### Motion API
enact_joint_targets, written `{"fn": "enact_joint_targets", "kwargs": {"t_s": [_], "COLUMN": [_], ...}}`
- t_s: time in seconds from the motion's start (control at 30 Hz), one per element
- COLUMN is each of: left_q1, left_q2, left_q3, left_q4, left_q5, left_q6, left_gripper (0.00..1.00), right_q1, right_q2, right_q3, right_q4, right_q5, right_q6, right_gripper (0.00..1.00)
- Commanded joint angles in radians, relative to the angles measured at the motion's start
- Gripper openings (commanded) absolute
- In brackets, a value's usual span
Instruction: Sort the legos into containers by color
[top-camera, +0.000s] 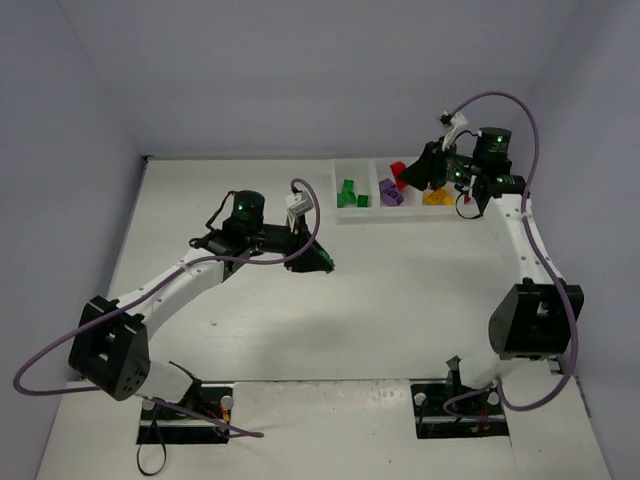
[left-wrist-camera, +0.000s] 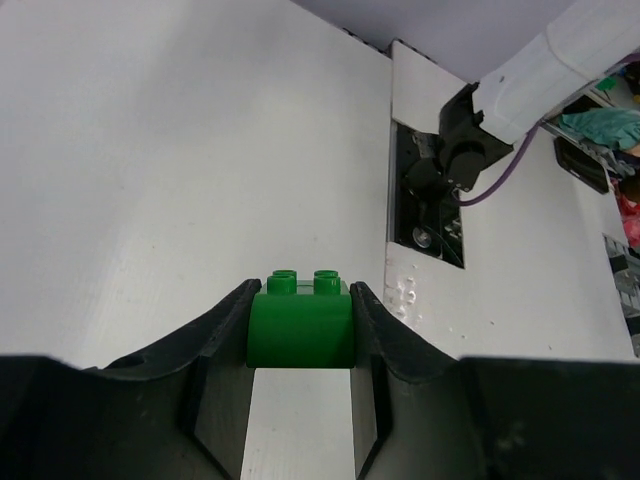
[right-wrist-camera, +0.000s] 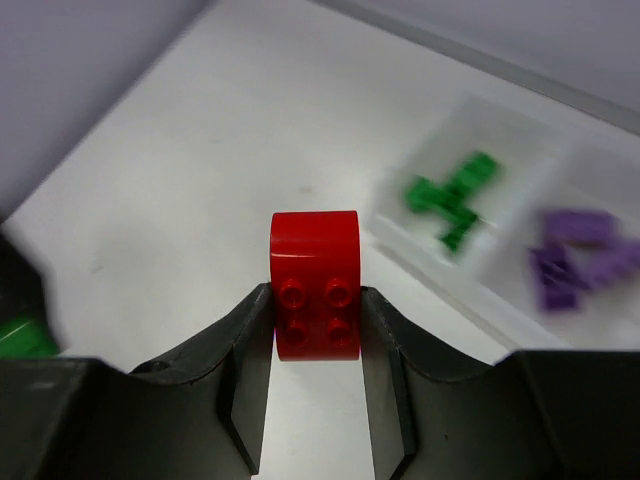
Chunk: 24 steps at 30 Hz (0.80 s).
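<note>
Green studded plastic lego brick (left-wrist-camera: 300, 325) is pinched by the left gripper (left-wrist-camera: 300, 300), well short of the white four-compartment plastic tray (top-camera: 400, 213). The right gripper (right-wrist-camera: 315, 310) pinches a red lego brick (right-wrist-camera: 315, 265) near it. Next: release each into its colour's compartment.

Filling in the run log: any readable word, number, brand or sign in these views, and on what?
None can be read.
Studs of the green brick in the left hand and the red brick in the right hand: no legible mark.
On the white tray: no label visible.
</note>
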Motion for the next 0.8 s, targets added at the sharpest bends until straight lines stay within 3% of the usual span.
{"fn": "enact_joint_targets", "kwargs": {"t_s": [0.0, 0.07, 0.1, 0.2, 0.57, 0.6, 0.77], "left_q1": [0.003, 0.005, 0.005, 0.003, 0.003, 0.003, 0.003], "left_q2": [-0.061, -0.073, -0.079, -0.108, -0.185, -0.187, -0.165], "left_q3": [-0.011, -0.038, -0.049, -0.086, -0.163, -0.161, -0.092], "left_q4": [0.101, 0.105, 0.11, 0.102, 0.039, 0.032, -0.043], "left_q5": [-0.1, -0.147, -0.179, -0.259, -0.441, -0.449, -0.51], "left_q6": [-0.036, -0.064, -0.076, -0.095, -0.122, -0.122, -0.085], "left_gripper": [0.0, 0.0, 0.0, 0.0, 0.0, 0.0, 0.0], "right_q1": [-0.086, -0.115, -0.118, -0.147, -0.222, -0.225, -0.241], "right_q2": [0.07, 0.11, 0.125, 0.215, 0.51, 0.545, 0.615], "right_q3": [0.03, 0.035, 0.046, 0.096, 0.365, 0.383, 0.467], "right_q4": [0.05, 0.067, 0.071, 0.079, 0.088, 0.088, 0.076], "right_q5": [0.562, 0.718, 0.88, 1.056, 1.168, 1.164, 1.078], "right_q6": [0.117, 0.128, 0.144, 0.148, 0.076, 0.076, 0.088], "right_gripper": [0.0, 0.0, 0.0, 0.0, 0.0, 0.03, 0.41]}}
